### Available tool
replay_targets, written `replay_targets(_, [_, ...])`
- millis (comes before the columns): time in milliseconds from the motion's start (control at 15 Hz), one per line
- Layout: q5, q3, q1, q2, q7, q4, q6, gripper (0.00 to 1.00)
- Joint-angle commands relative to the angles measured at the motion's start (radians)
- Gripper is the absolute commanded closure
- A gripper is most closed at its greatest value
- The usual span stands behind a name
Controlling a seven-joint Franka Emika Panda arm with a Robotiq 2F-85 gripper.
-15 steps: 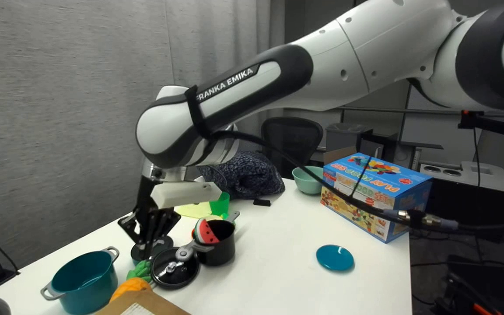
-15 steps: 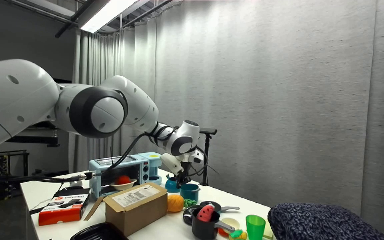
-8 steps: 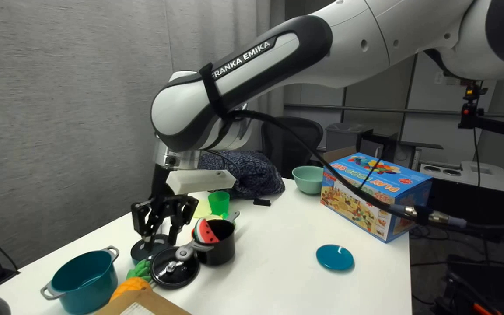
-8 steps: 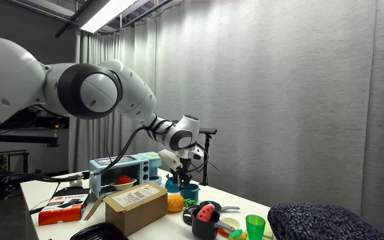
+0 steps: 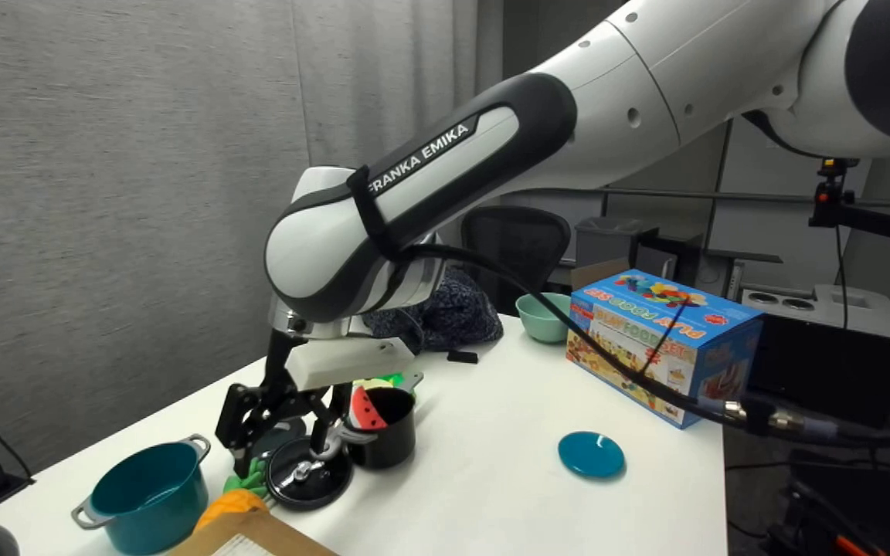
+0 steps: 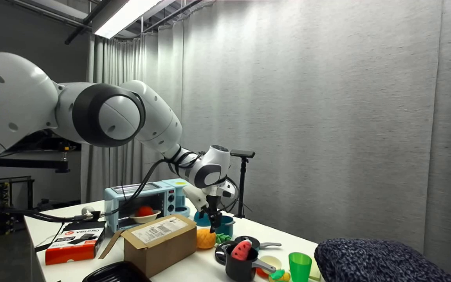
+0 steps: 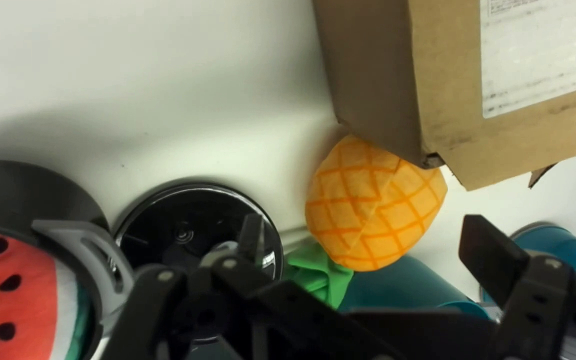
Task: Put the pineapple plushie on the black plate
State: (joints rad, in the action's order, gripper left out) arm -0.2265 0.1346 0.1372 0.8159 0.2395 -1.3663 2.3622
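The pineapple plushie (image 7: 375, 200), orange with a green tuft (image 5: 248, 477), lies on the table against a cardboard box. My gripper (image 7: 365, 225) hangs above it, open, one finger to each side of its body and nothing gripped. In an exterior view the fingertips of the gripper (image 6: 213, 225) overlap the plushie's upper right edge. Beside the tuft lies a glossy round black disc (image 5: 310, 483) with a silver knob, and behind it a shallow black pan (image 5: 283, 434) with a teal outside. Which of these two is the black plate I cannot tell.
The cardboard box (image 7: 368, 90) crowds the plushie. A teal pot (image 5: 144, 486) stands on its other side. A black saucepan (image 6: 239, 269) holding a watermelon plushie (image 7: 10, 295) is past the black disc. A toaster oven (image 6: 143, 201) and ribbed black tray (image 6: 116, 273) are nearby.
My gripper's jaws have gone from shut to wide open. The arm first rose and shifted, then came down nearer the pineapple plushie. The things on the table have not moved.
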Motion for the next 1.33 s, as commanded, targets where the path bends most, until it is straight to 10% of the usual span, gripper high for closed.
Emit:
replay_targets(0, [-0.011, -0.012, 0.019, 0.052, 0.043, 0.063, 0.019, 0.00])
replay_targets(933, [-0.018, -0.016, -0.042, 0.018, -0.032, -0.067, 0.226, 0.00])
replay_targets(1267, [-0.136, 0.147, -0.172, 0.070, -0.221, -0.029, 0.211, 0.00])
